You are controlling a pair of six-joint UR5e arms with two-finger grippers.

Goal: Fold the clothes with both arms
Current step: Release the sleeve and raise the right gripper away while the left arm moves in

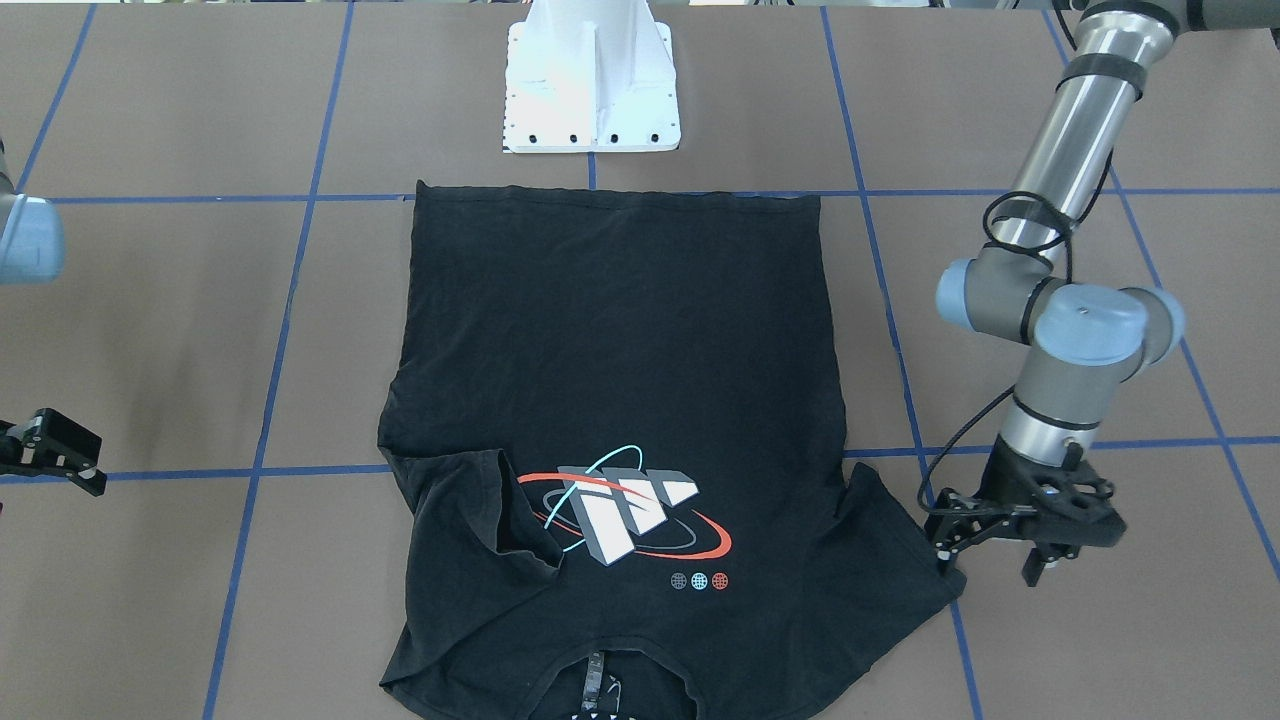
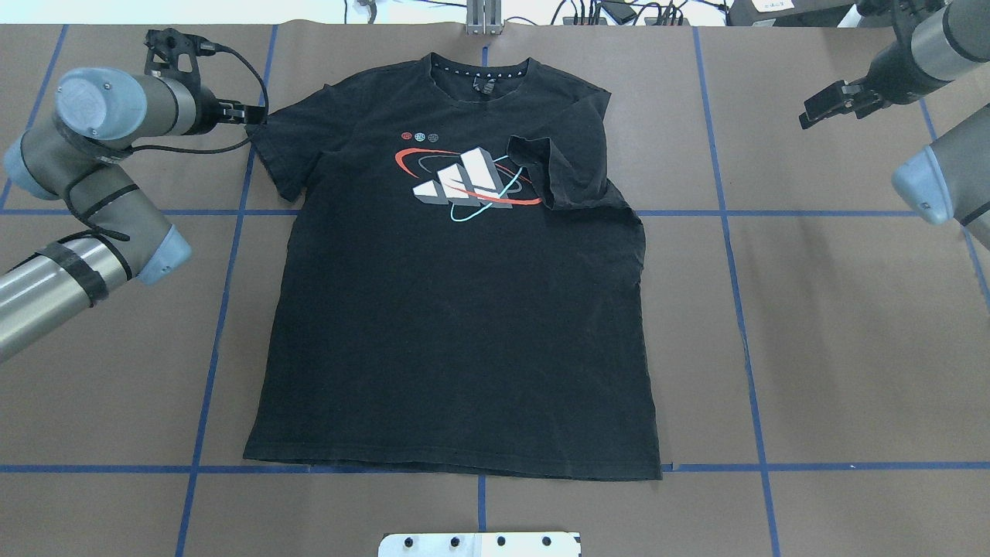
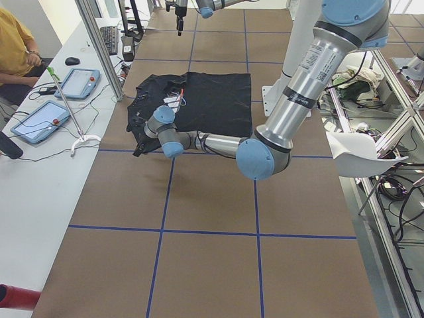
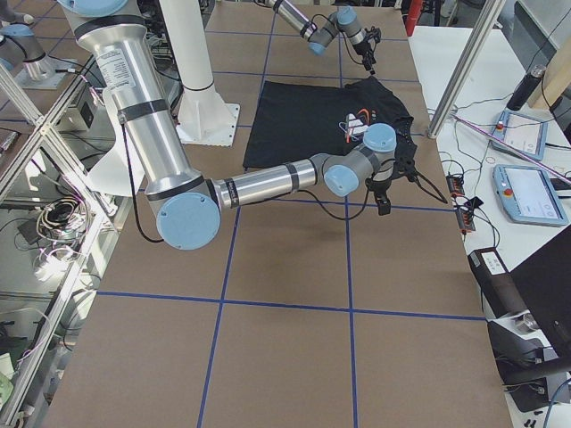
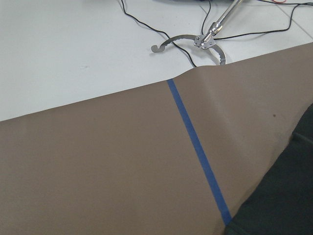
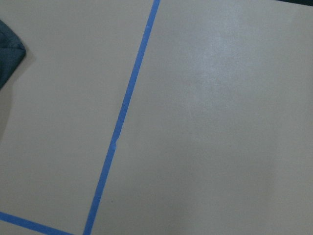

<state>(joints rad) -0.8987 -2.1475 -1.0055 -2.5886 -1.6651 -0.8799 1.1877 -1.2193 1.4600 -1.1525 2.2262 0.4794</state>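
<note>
Base plate: the white pedestal plate (image 2: 479,544) sits at the bottom centre of the overhead view, just short of the hem.
Worktop: brown worktop (image 2: 851,348) crossed by blue tape lines (image 2: 216,348).
T-shirt: my black T-shirt (image 2: 464,325) lies flat and face up in the middle of the frame, hem low, collar (image 2: 479,71) at the top edge.
Chest graphic: the white, red and teal print (image 2: 464,182) shows in the upper middle.
Sleeve, frame right: this sleeve (image 2: 557,174) is folded inward onto the chest, and its edge overlaps the print's right end.
Sleeve, frame left: this sleeve (image 2: 278,155) lies spread out flat.
Left hand: my left hand (image 2: 251,116) is at the upper left, fingertips at that sleeve's outer corner. They are open and not pinching it.
Right hand: my right hand (image 2: 812,112) is at the upper right, well apart from the shirt, fingers spread and holding nothing.
</note>
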